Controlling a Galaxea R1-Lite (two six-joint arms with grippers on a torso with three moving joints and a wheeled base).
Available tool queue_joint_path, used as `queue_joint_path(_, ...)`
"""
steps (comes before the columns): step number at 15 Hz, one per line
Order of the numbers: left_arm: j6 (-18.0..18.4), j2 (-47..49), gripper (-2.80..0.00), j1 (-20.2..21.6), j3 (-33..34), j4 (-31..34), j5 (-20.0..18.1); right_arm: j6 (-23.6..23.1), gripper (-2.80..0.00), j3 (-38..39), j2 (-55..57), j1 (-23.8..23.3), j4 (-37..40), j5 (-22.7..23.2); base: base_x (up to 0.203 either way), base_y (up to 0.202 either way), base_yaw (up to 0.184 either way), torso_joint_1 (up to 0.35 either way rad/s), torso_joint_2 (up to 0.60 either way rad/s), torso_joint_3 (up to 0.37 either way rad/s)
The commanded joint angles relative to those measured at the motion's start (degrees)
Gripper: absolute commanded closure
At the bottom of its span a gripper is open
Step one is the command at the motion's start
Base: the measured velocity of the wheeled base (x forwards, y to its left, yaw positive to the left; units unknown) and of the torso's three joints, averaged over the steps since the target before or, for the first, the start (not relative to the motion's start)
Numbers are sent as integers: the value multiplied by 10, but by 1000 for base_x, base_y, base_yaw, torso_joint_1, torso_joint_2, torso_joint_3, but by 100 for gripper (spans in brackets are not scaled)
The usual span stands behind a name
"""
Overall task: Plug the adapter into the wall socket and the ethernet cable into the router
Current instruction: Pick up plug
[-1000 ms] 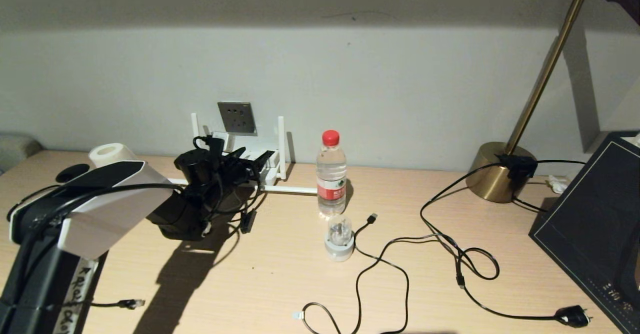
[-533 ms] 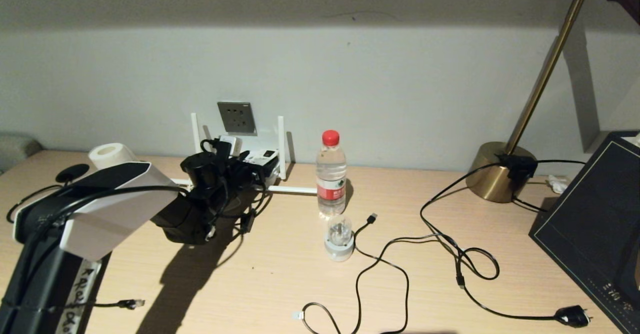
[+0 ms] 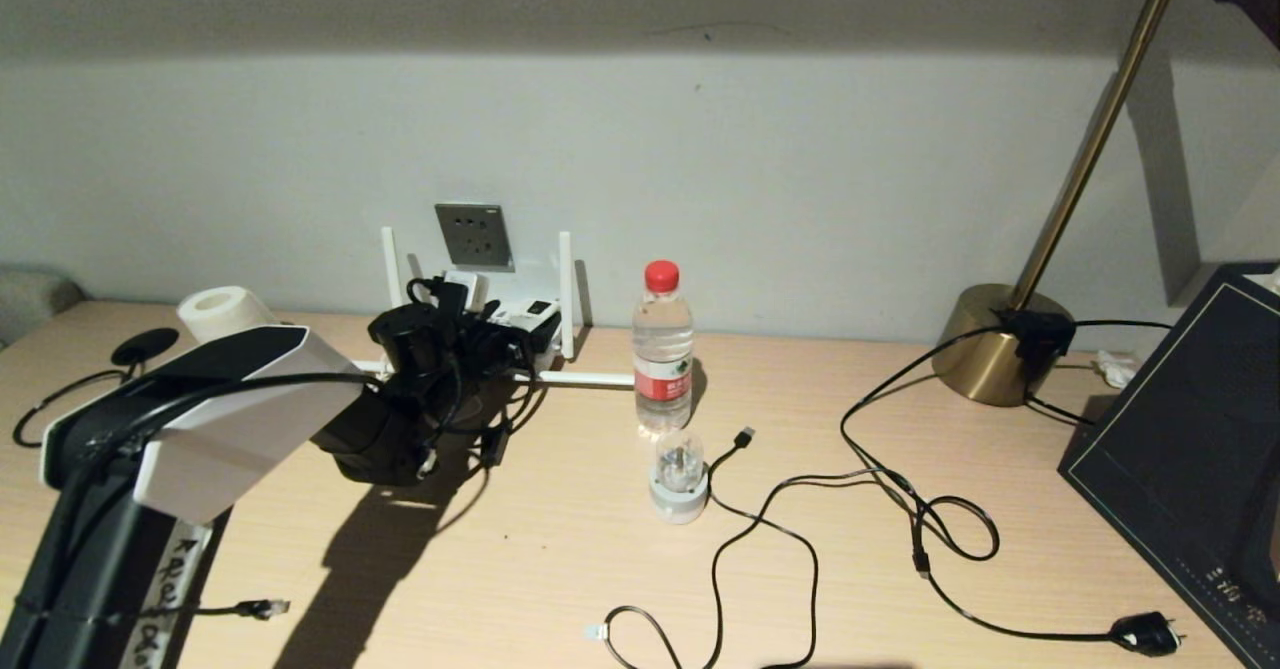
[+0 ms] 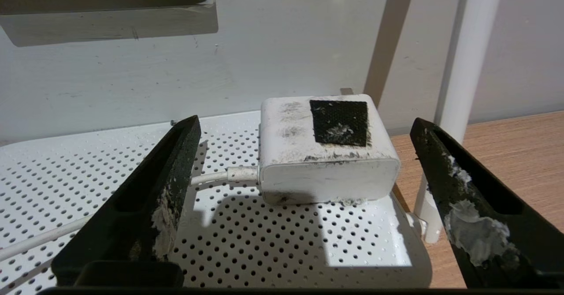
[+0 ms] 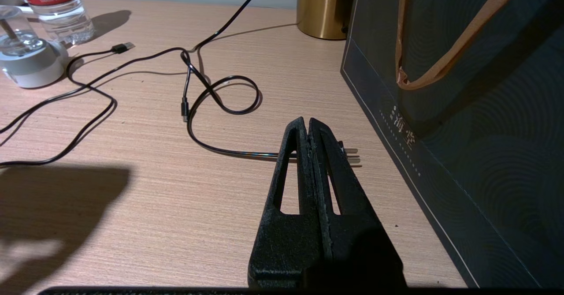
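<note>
The white adapter, with a black patch on top and a thin white cord, lies on the router's perforated lid. My left gripper is open, one finger on each side of the adapter and neither touching it. The grey wall socket is on the wall above. In the head view the left gripper covers most of the router, below the wall socket; the adapter peeks out. The ethernet cable's clear-tipped plug lies near the front left edge. My right gripper hangs shut and empty over the desk.
A water bottle and a round white-and-clear plug piece stand right of the router. Black cables with a USB end and a mains plug loop across the desk. A brass lamp and a dark bag are at the right.
My left gripper's jaws have spread wider, and the arm has edged a little to the right. The adapter stays lying on the router. The right arm has not moved.
</note>
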Motion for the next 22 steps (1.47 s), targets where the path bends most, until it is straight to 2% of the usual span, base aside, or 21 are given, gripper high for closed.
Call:
queue_joint_path(1, 0, 4, -280, 1, -11, 1, 0, 0, 0, 6, 0, 0, 0, 0, 0, 0, 0, 0, 0, 0)
queue_joint_path(14, 0, 18, -280, 5, -19, 7, 10, 0, 0, 6, 0, 0, 0, 0, 0, 0, 0, 0, 0, 0)
queue_joint_path(15, 0, 18, 0, 5, -21, 7, 10, 0, 0, 6, 0, 0, 0, 0, 0, 0, 0, 0, 0, 0)
queue_joint_path(22, 0, 17, 0, 4, -20, 6, 10, 0, 0, 6, 0, 0, 0, 0, 0, 0, 0, 0, 0, 0)
